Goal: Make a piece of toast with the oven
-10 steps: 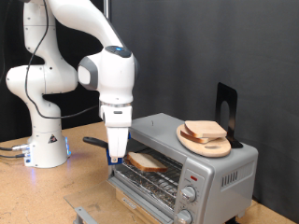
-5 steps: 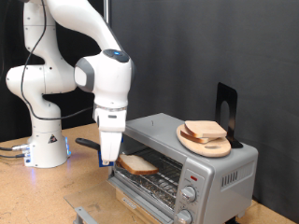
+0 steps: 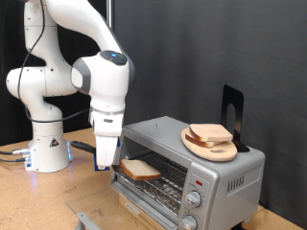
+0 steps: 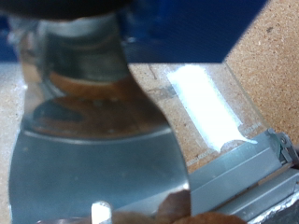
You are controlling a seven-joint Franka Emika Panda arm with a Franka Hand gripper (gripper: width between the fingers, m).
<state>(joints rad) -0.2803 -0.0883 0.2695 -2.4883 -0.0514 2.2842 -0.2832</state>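
The piece of toast (image 3: 142,170) lies flat on the wire rack at the mouth of the oven (image 3: 225,172), partly sticking out. The silver oven's door (image 3: 134,196) hangs open and down. My gripper (image 3: 103,165) points down just off the oven's open front, on the exterior view's left, a little apart from the toast and with a black-handled spatula between its fingers. The wrist view is blurred. It shows the spatula's shiny blade with brown reflections and the wooden table (image 4: 271,84) beside it.
A wooden plate with more bread slices (image 3: 211,139) sits on top of the oven, with a black stand (image 3: 232,110) behind it. The arm's base (image 3: 43,144) stands at the exterior view's left on the wooden table (image 3: 38,201).
My gripper has drawn back from the toast towards the exterior view's left and sunk slightly. The toast stays on the rack.
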